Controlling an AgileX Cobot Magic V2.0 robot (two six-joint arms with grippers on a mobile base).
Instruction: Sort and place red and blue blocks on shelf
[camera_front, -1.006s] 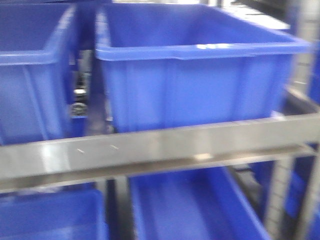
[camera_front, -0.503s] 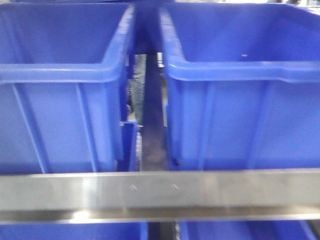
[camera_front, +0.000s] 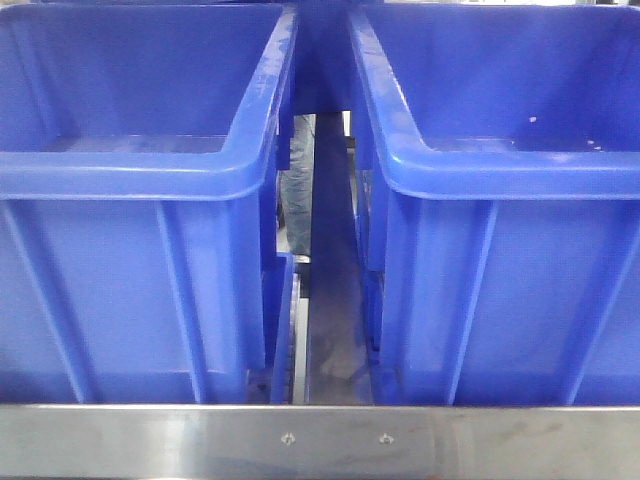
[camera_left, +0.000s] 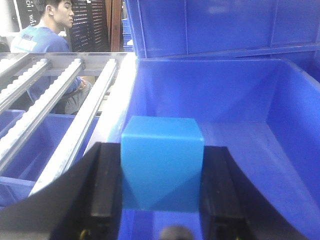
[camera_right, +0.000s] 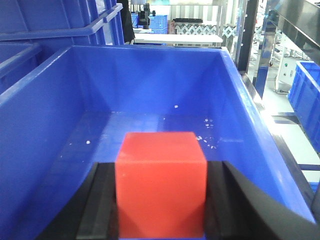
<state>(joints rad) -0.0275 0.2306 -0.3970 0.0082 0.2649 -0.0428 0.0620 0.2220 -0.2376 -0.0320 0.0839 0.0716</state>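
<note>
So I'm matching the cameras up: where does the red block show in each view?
Front-facing: not in it.
Left wrist: not in it; the blue block fills the bottom centre instead.
Right wrist: red block at the bottom centre, clamped in the right gripper over a bin's floor.
Shared landmark: the large blue bins, seen in all three views.

The blue block (camera_left: 161, 162), a plain matte cube, sits upright, clamped in the left gripper (camera_left: 161, 155) over a bin (camera_left: 240, 100). The red block (camera_right: 161, 182), equal in size, sits likewise in the right gripper (camera_right: 161, 170) over a second bin (camera_right: 150, 85). The shelf's (camera_front: 120, 445) brushed steel front rail runs level along the near edge, with two screws (camera_front: 288, 438) at its middle.
</note>
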